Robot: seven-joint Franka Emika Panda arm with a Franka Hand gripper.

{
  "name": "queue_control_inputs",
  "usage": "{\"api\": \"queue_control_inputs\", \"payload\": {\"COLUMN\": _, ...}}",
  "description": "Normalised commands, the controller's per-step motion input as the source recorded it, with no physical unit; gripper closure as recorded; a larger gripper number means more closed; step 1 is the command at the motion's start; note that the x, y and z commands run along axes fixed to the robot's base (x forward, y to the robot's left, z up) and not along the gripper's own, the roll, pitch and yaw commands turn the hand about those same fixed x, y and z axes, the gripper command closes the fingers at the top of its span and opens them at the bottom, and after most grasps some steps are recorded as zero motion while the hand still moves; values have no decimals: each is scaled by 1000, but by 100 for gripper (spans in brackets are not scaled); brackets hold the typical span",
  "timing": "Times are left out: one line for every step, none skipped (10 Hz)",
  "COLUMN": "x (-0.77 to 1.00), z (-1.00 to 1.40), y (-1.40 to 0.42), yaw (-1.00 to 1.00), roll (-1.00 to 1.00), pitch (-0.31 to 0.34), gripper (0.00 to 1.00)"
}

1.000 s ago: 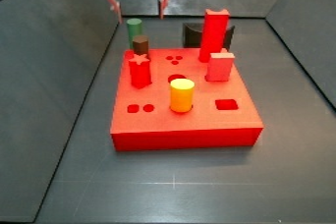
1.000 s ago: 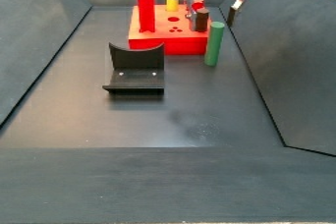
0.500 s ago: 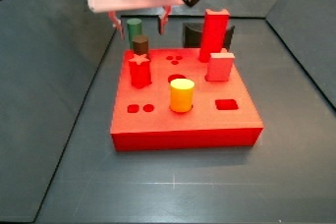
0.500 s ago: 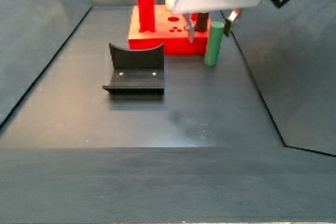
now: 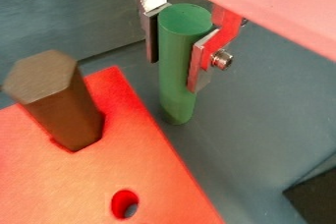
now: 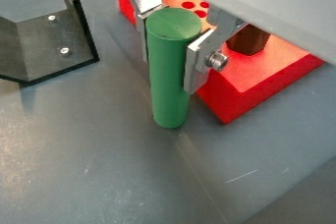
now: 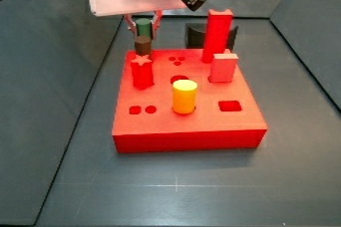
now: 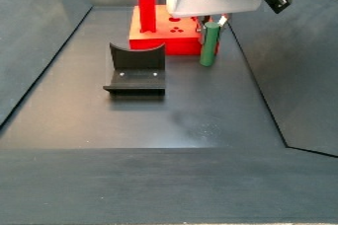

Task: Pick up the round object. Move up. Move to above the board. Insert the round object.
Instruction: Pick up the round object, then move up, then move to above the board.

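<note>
Tool point(image 6: 175, 48) astride upright round object point(image 6: 168, 71), no markings.

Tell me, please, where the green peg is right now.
The green peg stands upright on the floor beside the red board, between the gripper's silver fingers, in both wrist views.

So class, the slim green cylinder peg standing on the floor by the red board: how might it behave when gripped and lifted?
The slim green cylinder peg looks rigid, so it should not bend. Its smooth round side may slip or swivel between the gripper's flat fingers. Tall on a narrow base, it would probably tip if nudged, then roll.
</note>
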Motion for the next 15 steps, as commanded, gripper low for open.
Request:
{"api": "queue_control_inputs", "payload": {"x": 0, "z": 0, "y": 0, "yaw": 0, "roll": 0, "pitch": 0, "gripper": 100}}
{"api": "queue_control_inputs", "payload": {"x": 0, "z": 0, "y": 0, "yaw": 0, "roll": 0, "pitch": 0, "gripper": 100}}
{"api": "queue_control_inputs", "payload": {"x": 0, "z": 0, "y": 0, "yaw": 0, "roll": 0, "pitch": 0, "gripper": 100}}
{"api": "queue_control_inputs", "payload": {"x": 0, "z": 0, "y": 0, "yaw": 0, "roll": 0, "pitch": 0, "gripper": 100}}
{"api": "queue_control_inputs", "payload": {"x": 0, "z": 0, "y": 0, "yaw": 0, "roll": 0, "pitch": 0, "gripper": 100}}
{"api": "queue_control_inputs", "payload": {"x": 0, "z": 0, "y": 0, "yaw": 0, "roll": 0, "pitch": 0, "gripper": 100}}
{"api": "queue_control_inputs", "payload": {"x": 0, "z": 0, "y": 0, "yaw": 0, "roll": 0, "pitch": 0, "gripper": 100}}
{"api": "queue_control_inputs", "payload": {"x": 0, "z": 0, "y": 0, "yaw": 0, "roll": 0, "pitch": 0, "gripper": 100}}
{"api": "queue_control_inputs", "payload": {"x": 0, "z": 833, "y": 0, "yaw": 0, "roll": 0, "pitch": 0, "gripper": 100}}
{"api": "queue_control_inputs", "payload": {"x": -5, "z": 823, "y": -2, "yaw": -43, "roll": 4, "pitch": 6, "gripper": 100}}
{"api": "queue_control_inputs", "payload": {"x": -31, "z": 730, "y": 0, "yaw": -44, "roll": 6, "pitch": 37, "gripper": 100}}
{"api": "queue_control_inputs", "payload": {"x": -23, "z": 608, "y": 3, "yaw": -40, "roll": 7, "pitch": 44, "gripper": 100}}
{"api": "queue_control_inputs", "payload": {"x": -15, "z": 407, "y": 5, "yaw": -32, "roll": 10, "pitch": 52, "gripper": 100}}
{"api": "queue_control_inputs", "payload": {"x": -12, "z": 240, "y": 7, "yaw": -28, "roll": 11, "pitch": 47, "gripper": 100}}
{"api": "queue_control_inputs", "payload": {"x": -171, "z": 1000, "y": -118, "yaw": 64, "roll": 171, "pitch": -75, "gripper": 100}}
